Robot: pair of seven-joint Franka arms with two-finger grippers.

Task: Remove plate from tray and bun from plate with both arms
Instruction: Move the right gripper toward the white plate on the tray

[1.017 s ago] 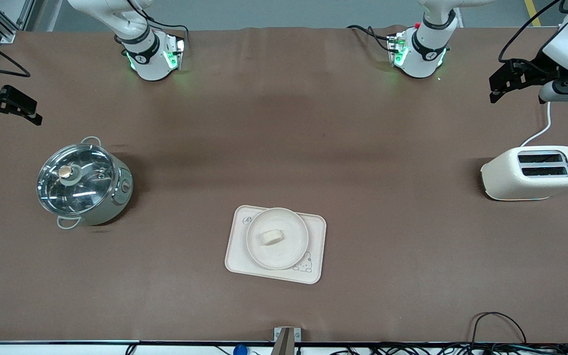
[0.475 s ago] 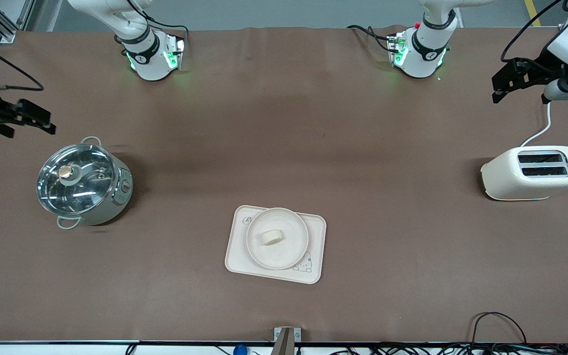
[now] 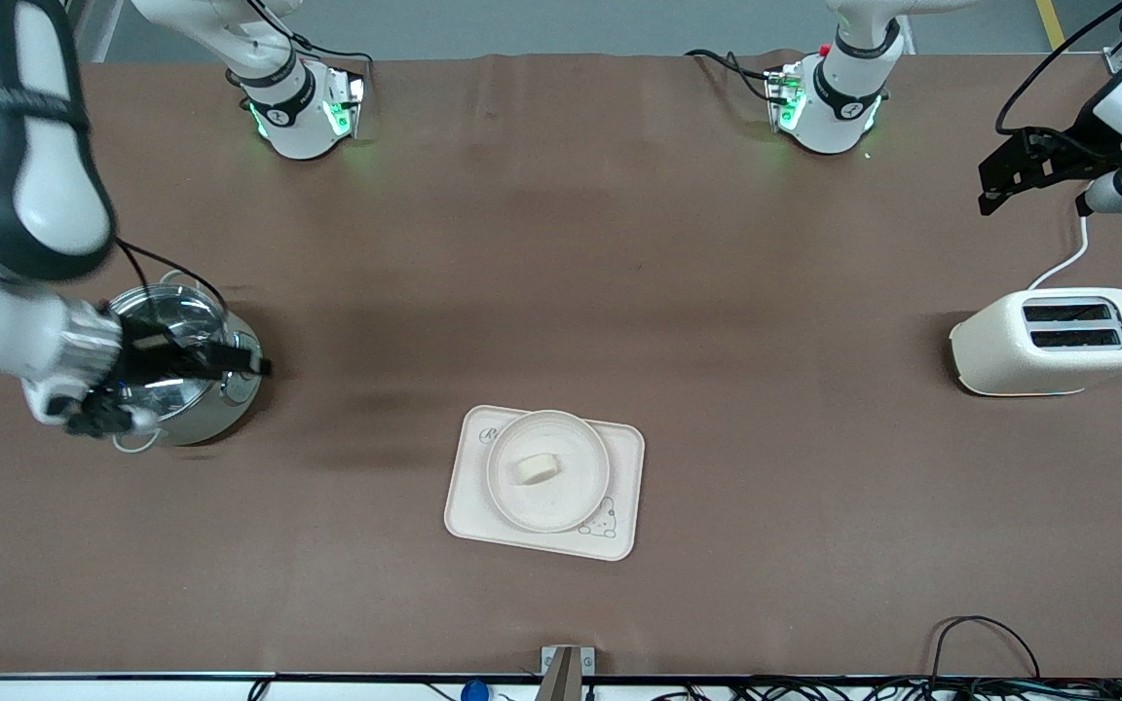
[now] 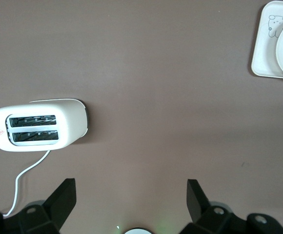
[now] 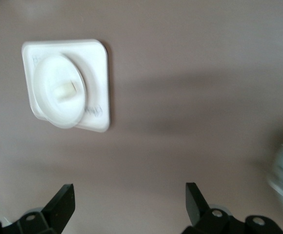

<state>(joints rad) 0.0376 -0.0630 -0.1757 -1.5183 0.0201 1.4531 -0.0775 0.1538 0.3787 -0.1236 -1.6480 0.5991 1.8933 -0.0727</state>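
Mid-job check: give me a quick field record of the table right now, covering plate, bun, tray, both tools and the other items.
plate: on the tray, near the middle of the table
bun: lying on the plate
right tool: open, empty, over the lidded pot at the right arm's end
left tool: open, empty, in the air at the left arm's end
toaster: at the left arm's end, both slots empty, cord attached
contact: neither tool touches plate or bun
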